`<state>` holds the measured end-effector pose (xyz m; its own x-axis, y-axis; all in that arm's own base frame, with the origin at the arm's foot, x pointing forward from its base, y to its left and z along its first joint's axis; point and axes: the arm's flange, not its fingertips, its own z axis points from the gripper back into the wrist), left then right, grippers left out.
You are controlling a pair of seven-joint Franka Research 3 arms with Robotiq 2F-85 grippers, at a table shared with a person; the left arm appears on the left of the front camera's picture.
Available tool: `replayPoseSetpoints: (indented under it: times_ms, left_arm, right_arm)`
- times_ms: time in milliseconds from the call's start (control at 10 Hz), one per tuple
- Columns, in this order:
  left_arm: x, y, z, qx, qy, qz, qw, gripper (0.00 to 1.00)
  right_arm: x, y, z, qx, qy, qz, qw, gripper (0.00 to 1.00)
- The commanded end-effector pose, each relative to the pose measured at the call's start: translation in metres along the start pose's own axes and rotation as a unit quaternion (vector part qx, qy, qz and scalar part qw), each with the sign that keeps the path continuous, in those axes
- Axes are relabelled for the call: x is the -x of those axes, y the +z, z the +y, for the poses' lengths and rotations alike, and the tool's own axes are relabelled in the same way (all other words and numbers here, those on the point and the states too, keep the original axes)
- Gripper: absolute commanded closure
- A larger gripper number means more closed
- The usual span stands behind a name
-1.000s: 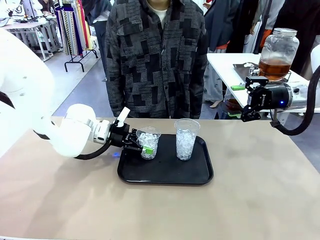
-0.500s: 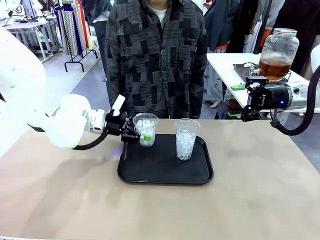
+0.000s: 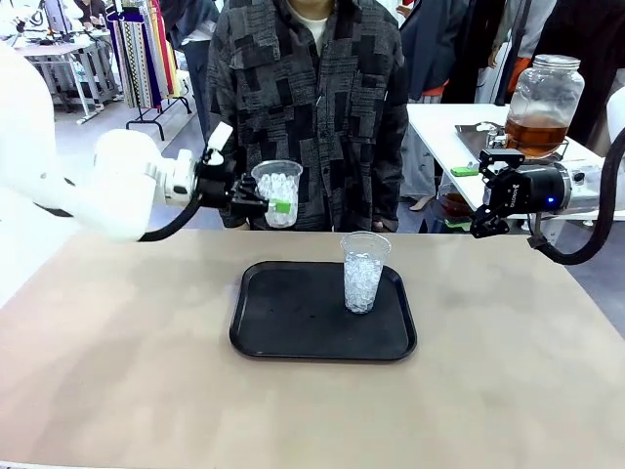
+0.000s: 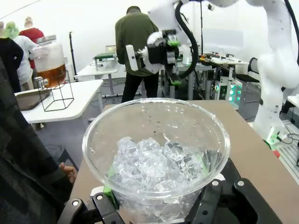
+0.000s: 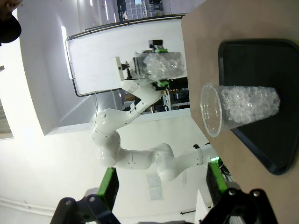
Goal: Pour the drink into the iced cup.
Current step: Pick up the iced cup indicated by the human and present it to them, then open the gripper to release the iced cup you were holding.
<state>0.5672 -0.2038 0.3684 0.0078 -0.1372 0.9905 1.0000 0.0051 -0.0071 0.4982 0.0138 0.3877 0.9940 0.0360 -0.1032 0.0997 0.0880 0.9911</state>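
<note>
The left tool [image 3: 271,203] was clamped on a clear cup of crushed ice [image 3: 277,191] and held it upright in the air, up and to the left of the black tray [image 3: 293,337], off the surface [image 3: 117,371]. A second iced cup [image 3: 363,272] stood on the tray's right part. Well right of the tray, the right tool [image 5: 161,175] hung with its jaws wide and nothing between them. The drink [image 3: 535,134] sat in the bottom of a lidded glass jar [image 3: 543,103], on a side table beyond and right of the tray.

The step in hand looked like lifting the iced cup off the tray and out to the person behind the table; no pouring had begun. The next move probably called for holding the cup out for the person to take, keeping the cup level so no ice spilled, and steering clear of the right tool.
</note>
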Motion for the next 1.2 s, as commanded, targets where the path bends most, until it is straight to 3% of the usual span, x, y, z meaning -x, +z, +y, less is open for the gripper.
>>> replayPoseSetpoints:
  times_ms: [0, 1100]
  left_arm:
    - [-0.013, 0.0046, 0.0125, 0.005, 0.008, 0.0, 1.0, 0.24]
    - [-0.0096, 0.0032, 0.0066, -0.004, 0.003, -0.002, 1.0, 0.24]
  right_arm:
    - [-0.0005, 0.0003, 0.0015, -0.001, 0.004, -0.001, 1.0, 0.0]
    - [-0.0005, 0.0003, 0.0015, -0.001, 0.004, -0.001, 1.0, 0.0]
